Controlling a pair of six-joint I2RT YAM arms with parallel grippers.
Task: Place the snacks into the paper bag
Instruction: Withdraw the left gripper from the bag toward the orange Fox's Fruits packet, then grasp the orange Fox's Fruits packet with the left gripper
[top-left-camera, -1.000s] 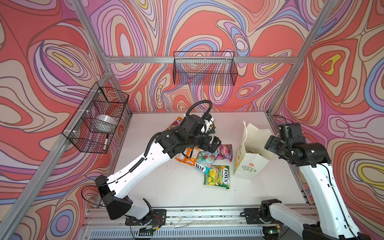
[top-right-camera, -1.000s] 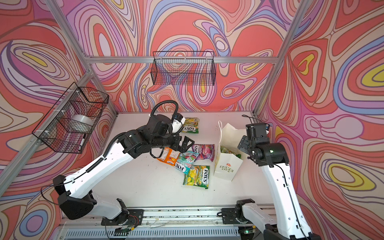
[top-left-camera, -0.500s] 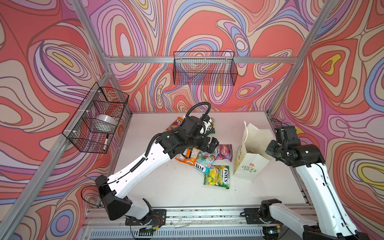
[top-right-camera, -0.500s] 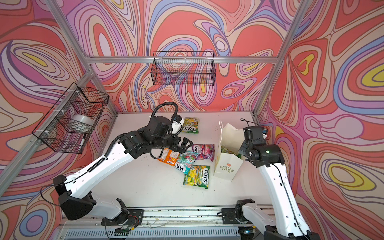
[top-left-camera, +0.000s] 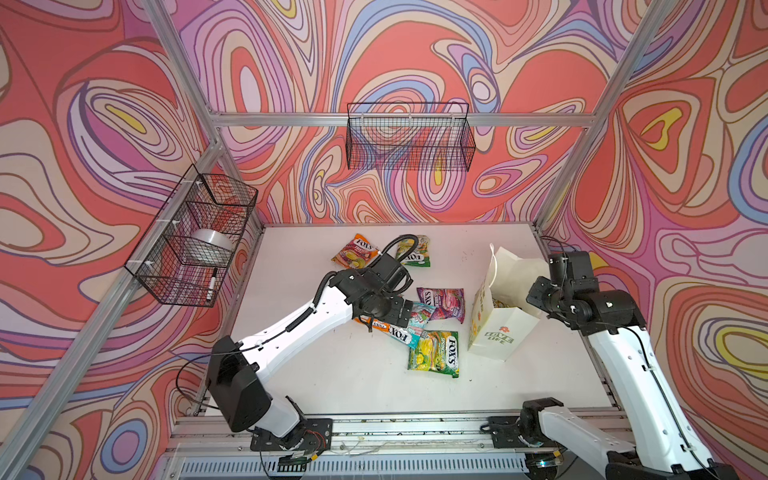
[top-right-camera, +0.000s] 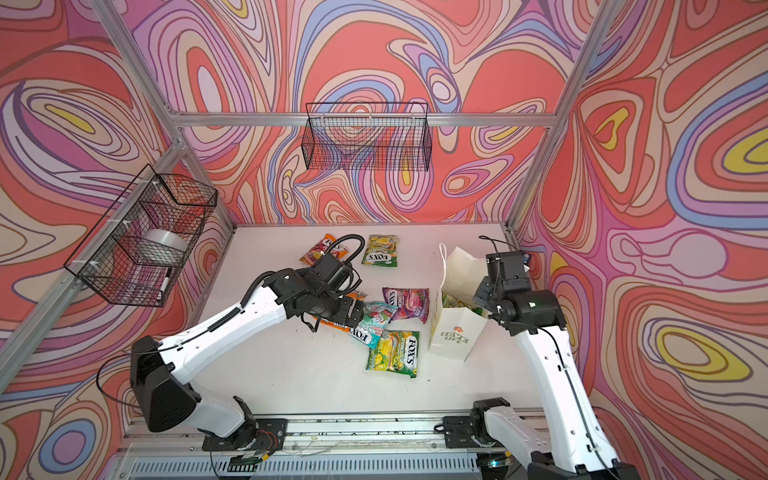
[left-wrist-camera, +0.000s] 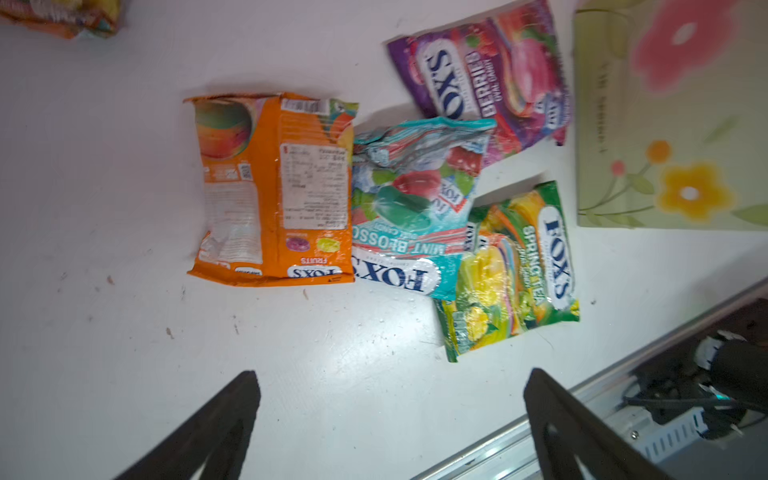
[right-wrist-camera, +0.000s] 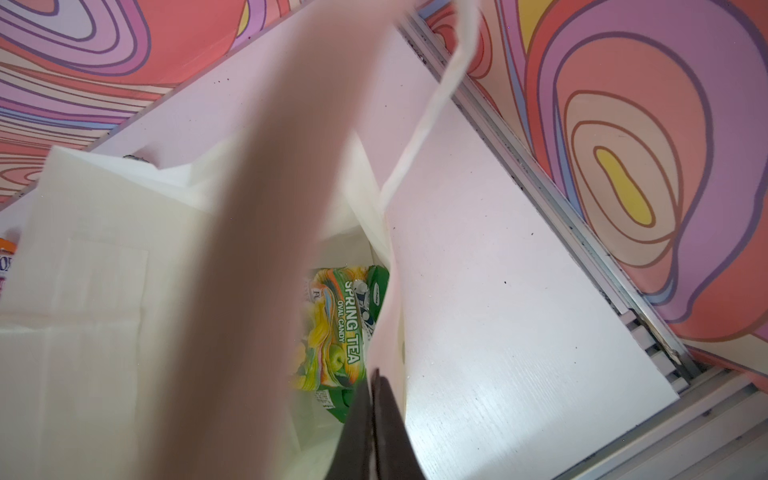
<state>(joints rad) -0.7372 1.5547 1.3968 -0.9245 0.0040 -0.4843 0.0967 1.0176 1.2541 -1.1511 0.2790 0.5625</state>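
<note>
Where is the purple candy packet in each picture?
In a top view: purple berries packet, mid-table, left of the paper bag.
In a top view: same spot.
Left wrist: packet beside the bag's flowered side.
Right wrist: not in it.
Shared landmark: the paper bag.

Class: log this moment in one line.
left gripper: open above packets | right gripper: shut on bag | green packet inside bag

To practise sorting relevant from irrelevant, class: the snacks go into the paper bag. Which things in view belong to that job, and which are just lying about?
Job: paper bag; loose FOX'S packets; packet already inside.
Lying about: side wire basket; back wire basket; silver roll; marker pen.
</note>
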